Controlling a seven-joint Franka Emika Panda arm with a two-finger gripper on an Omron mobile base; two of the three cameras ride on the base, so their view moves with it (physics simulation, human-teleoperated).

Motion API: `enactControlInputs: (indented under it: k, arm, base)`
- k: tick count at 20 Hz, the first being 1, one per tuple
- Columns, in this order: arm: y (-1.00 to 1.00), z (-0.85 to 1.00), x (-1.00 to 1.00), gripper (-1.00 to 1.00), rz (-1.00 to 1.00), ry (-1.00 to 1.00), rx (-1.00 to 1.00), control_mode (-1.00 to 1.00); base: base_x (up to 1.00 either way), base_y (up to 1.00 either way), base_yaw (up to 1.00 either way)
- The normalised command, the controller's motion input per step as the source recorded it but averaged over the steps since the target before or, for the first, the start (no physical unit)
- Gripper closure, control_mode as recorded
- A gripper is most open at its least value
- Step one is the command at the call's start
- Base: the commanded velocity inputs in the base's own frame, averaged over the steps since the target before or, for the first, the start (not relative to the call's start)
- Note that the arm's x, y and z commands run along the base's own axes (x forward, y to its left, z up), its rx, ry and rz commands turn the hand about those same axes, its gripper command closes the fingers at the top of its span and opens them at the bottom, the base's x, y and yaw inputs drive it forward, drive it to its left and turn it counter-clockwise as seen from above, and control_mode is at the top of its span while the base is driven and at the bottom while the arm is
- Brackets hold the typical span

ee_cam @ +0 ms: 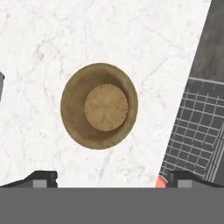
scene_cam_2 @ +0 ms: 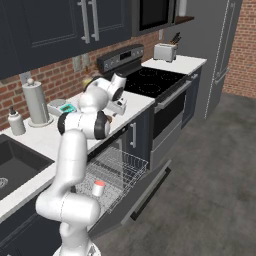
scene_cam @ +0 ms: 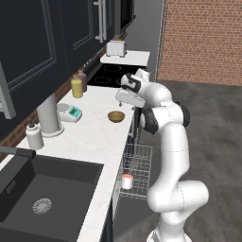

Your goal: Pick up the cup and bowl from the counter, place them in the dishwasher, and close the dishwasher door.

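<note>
- One bowl (ee_cam: pixel 99 106) sits upright on the white desk (scene_cam: pixel 90 137), near its front edge, nothing touching it.
- Fingers (ee_cam: pixel 111 178) spread wide, released, hovering above the bowl.
- Cup (scene_cam: pixel 127 181) stands in the dishwasher's pulled-out wire rack (scene_cam: pixel 138 163).
- Dishwasher door (scene_cam_2: pixel 145 192) hangs open.
- Yellow bottle (scene_cam: pixel 76 88) stands farther back by the stove.

Even, soft rendered light, faint shadows, no glare, slightly pixelated.
</note>
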Motion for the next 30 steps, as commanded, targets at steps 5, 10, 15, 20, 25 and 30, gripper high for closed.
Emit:
enactControlInputs:
  k: [5,10,15,20,25,30]
  arm:
    - [-0.01,-0.24,0.34,-1.0,-0.03,0.04,0.0,-1.0]
    - [0.0,-0.25,0.33,-1.0,-0.04,0.15,0.0,-1.0]
    - [0.0,-0.24,0.29,-1.0,-0.04,0.19,0.0,-1.0]
    - [0.0,-0.25,0.01,-1.0,-0.01,0.19,0.0,-1.0]
    - [0.09,-0.27,0.0,-1.0,0.0,0.15,0.0,-1.0]
    - [0.19,-0.2,0.0,-1.0,0.0,0.07,0.0,-1.0]
  base:
    - [0.0,0.0,0.0]
    - [0.0,0.0,0.0]
    - [0.0,0.0,0.0]
    - [0.0,0.0,0.0]
    - [0.0,0.0,0.0]
    - [0.0,0.0,0.0]
